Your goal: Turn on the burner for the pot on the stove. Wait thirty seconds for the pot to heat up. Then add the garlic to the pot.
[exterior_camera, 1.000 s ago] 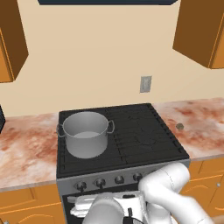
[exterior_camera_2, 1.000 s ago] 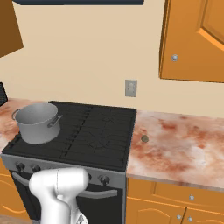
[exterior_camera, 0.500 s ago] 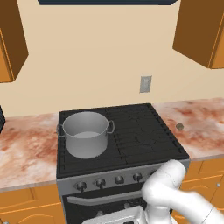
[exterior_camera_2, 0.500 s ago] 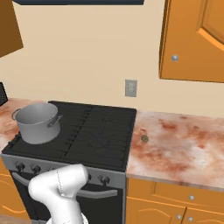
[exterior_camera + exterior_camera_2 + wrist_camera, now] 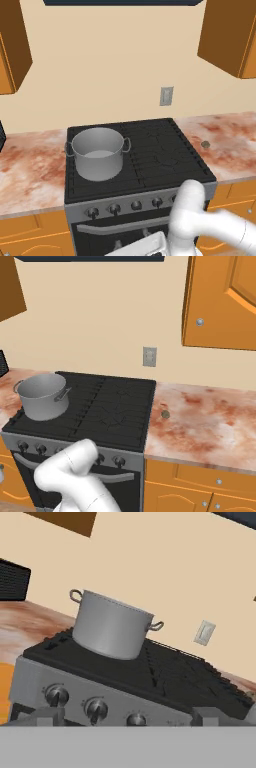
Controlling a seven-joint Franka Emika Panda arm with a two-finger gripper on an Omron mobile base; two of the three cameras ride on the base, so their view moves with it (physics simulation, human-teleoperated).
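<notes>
A home kitchen — rendered, not filmed. A stove [image 5: 140, 150] with a black grated cooktop, a row of dark knobs [image 5: 136, 205] and an oven bar handle sits between reddish marbled counters [image 5: 210, 421]. Orange wooden cabinets [image 5: 220, 301] hang above and stand below — a grey pot [image 5: 99, 152] stands on the grates, a wall outlet [image 5: 166, 96] behind.

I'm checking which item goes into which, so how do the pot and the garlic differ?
The pot is a wide grey metal cylinder with loop handles; the garlic is a tiny roundish bulb. The pot stands on the stove; the garlic lies on the counter beside it. Both look greyish.
</notes>
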